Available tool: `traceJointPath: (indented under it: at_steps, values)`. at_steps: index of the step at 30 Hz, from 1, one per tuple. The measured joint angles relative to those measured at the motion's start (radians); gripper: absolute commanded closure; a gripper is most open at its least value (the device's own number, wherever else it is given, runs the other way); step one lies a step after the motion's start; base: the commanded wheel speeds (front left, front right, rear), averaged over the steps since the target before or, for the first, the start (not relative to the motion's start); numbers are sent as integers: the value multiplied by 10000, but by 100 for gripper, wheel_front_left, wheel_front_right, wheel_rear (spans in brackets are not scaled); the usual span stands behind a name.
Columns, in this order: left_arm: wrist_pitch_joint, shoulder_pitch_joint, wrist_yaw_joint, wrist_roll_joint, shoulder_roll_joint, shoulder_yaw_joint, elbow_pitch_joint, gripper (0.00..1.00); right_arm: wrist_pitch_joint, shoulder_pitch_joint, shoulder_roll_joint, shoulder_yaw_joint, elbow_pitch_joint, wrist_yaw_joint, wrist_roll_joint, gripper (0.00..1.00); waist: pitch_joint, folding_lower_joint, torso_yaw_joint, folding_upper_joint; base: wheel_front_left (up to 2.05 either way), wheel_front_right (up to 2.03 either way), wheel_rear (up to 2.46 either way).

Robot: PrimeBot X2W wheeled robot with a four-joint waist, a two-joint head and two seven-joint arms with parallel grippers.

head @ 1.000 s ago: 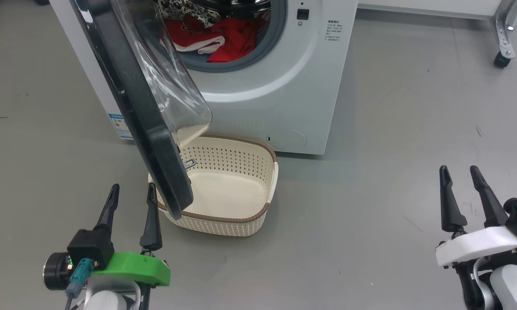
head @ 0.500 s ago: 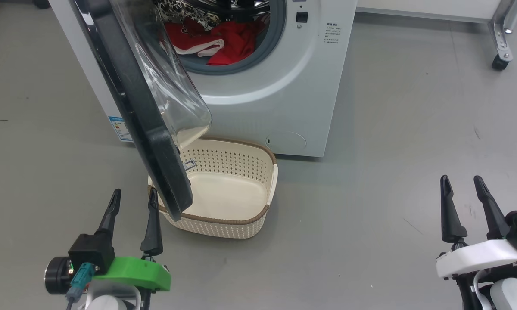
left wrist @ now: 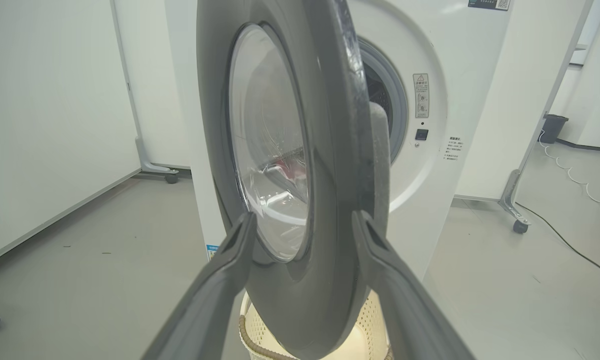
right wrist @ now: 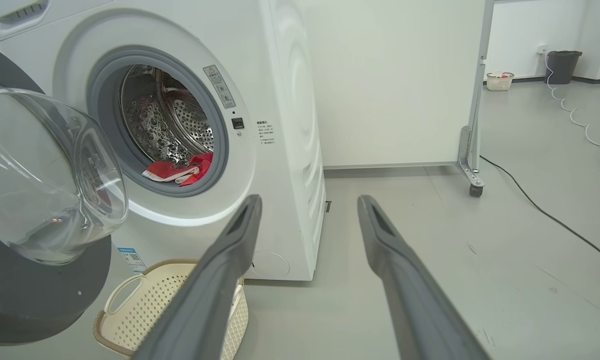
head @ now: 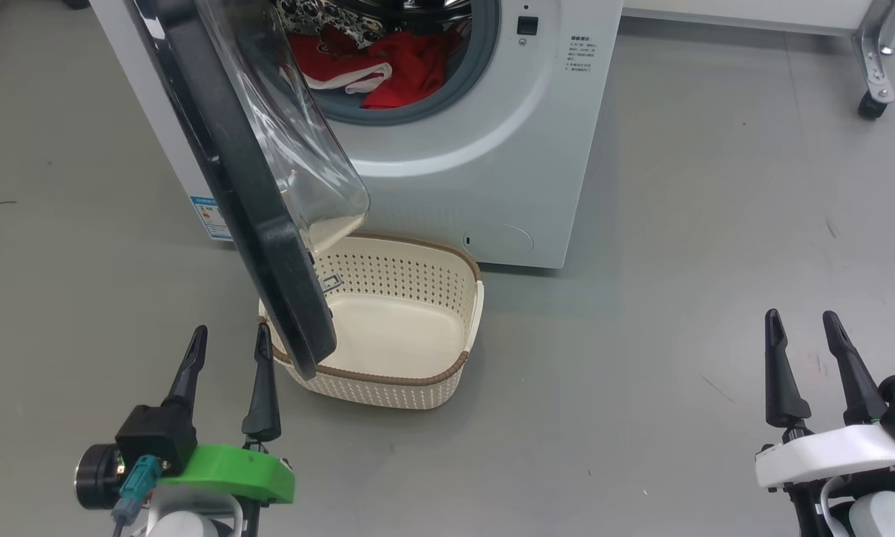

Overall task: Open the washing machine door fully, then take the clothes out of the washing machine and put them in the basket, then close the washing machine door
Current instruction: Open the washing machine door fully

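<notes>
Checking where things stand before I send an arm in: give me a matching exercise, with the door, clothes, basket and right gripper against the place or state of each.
Things:
1. washing machine door
2. clothes
3. basket
4. right gripper

Places or states:
A. lying inside the washing machine
B. jaws apart, holding nothing
C. swung out, lower edge over the basket
D. empty, standing on the floor

Pairs: 1-C, 2-A, 3-D, 4-B
</notes>
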Motion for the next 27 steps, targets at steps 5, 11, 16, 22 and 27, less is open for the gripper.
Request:
traceJointPath:
  at_steps: [5, 11, 16, 22, 27]
  values:
    - [0, 0, 0, 0, 0, 0, -4, 0, -2, 5, 67, -127, -35, 86, -98, 0, 63, 0, 17, 0, 0, 0, 0]
    - [0, 0, 0, 0, 0, 0, -27, 0, -2, 85, 107, -265, -44, 176, -240, 0, 124, 0, 48, 0, 0, 0, 0]
    - [0, 0, 0, -2, 0, 0, -29, 0, -2, 151, 207, -364, -44, 263, -360, 0, 145, 0, 71, 0, 0, 0, 0]
    - [0, 0, 0, -2, 0, -2, -33, 0, -2, 164, 278, -460, -46, 349, -479, 0, 157, 0, 94, 0, 0, 0, 0]
    - [0, 0, 0, -2, 0, -2, -35, 0, -2, 174, 368, -566, -44, 439, -516, 0, 172, 0, 115, 0, 0, 0, 0]
